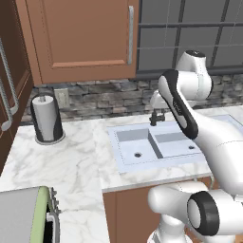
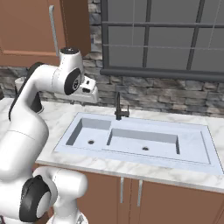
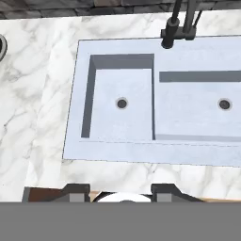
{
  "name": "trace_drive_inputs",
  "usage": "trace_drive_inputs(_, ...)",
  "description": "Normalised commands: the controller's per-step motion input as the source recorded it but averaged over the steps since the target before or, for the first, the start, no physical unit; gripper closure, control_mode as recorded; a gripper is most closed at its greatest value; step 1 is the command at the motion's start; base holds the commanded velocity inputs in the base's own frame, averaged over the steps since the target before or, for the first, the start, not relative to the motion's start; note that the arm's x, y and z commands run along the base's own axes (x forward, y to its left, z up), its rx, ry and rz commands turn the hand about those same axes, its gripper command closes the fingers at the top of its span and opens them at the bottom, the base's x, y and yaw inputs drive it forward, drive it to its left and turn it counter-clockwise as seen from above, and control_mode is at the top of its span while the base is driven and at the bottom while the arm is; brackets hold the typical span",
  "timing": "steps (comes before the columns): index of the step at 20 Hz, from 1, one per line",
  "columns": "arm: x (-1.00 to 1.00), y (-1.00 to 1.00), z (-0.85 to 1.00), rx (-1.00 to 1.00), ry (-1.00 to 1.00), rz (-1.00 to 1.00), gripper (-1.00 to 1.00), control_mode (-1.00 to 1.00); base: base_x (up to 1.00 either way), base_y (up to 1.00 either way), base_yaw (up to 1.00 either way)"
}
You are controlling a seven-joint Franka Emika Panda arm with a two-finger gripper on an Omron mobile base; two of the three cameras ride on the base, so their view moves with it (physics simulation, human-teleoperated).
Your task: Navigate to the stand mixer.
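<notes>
Stand mixer: place cannot be told from these views. Base faces a white marble counter (image 1: 71, 161) with a double-basin sink (image 1: 110, 137) set into it, the left basin narrower and deeper, the right one wider, a round drain in each. A dark faucet (image 1: 155, 116) stands at the sink's far edge, between the basins, against a grey stone backsplash (image 1: 109, 97). In the right base view the sink (image 2: 210, 148) spans most of the counter, the faucet (image 2: 119, 107) sits below a dark-framed window (image 2: 162, 35), and brown lower cabinet doors (image 2: 131, 197) with slim handles run under the counter's near edge. Far left on the counter stands a dark cylindrical paper-towel holder (image 1: 46, 118) with a white roll, upright, just in front of a wall outlet (image 1: 61, 97) and well apart from the sink. A brown upper cabinet (image 1: 80, 33) with a vertical handle hangs above it. At the near left corner a grey boxy object with a pale green edge (image 1: 23, 216) is cut off by the frame; what it is cannot be told. The arm is folded high over the sink's left side. The gripper (image 3: 121, 193) points down at the sink (image 3: 75, 94), with the faucet (image 3: 179, 26) on the far side; its two dark fingertips (image 3: 77, 190) stand wide apart with nothing between them, above the counter's near edge.
</notes>
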Motion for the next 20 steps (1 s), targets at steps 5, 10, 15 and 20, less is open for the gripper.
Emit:
trace_drive_inputs(5,-0.31,-0.06,0.00,0.00,-0.03,-0.01,-1.00,-1.00,0.00,0.00,0.00)
trace_drive_inputs(10,-0.69,-0.39,0.00,0.05,-0.07,-0.07,-1.00,-1.00,0.00,0.00,0.00)
trace_drive_inputs(15,-0.26,-0.30,0.00,0.05,-0.06,-0.04,-1.00,-1.00,0.00,0.00,0.00)
trace_drive_inputs(20,0.00,0.00,0.00,0.00,0.00,0.00,-1.00,-1.00,0.00,0.00,0.00)
